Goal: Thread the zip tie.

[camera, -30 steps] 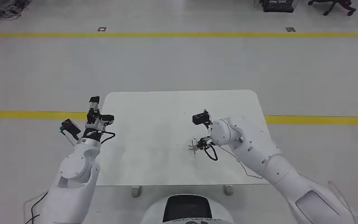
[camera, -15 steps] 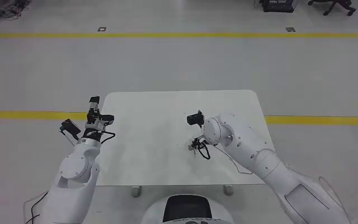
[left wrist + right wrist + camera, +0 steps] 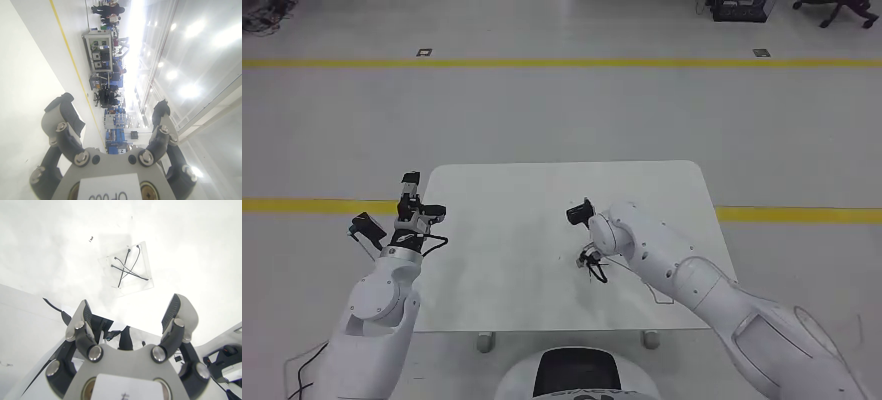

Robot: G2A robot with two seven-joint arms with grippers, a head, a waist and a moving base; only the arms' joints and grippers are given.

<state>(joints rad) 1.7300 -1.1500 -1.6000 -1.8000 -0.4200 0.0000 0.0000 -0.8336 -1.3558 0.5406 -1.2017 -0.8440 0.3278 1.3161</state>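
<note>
worktop [image 3: 512, 230]: white | left tool [image 3: 113, 106]: fingers spread, holding nothing, at worktop's left edge | right tool [image 3: 130, 308]: fingers spread, holding nothing, above clear tray [image 3: 148, 262] | zip ties [image 3: 123, 269]: black, crossed, lying inside clear tray

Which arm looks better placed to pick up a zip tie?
Right. The right gripper is open and faces the zip ties in the tray; the left gripper sits at the table edge, pointing away.

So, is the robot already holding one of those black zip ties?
No, the right jaws stand open and empty, while the zip ties lie crossed in the clear tray beyond them.
</note>
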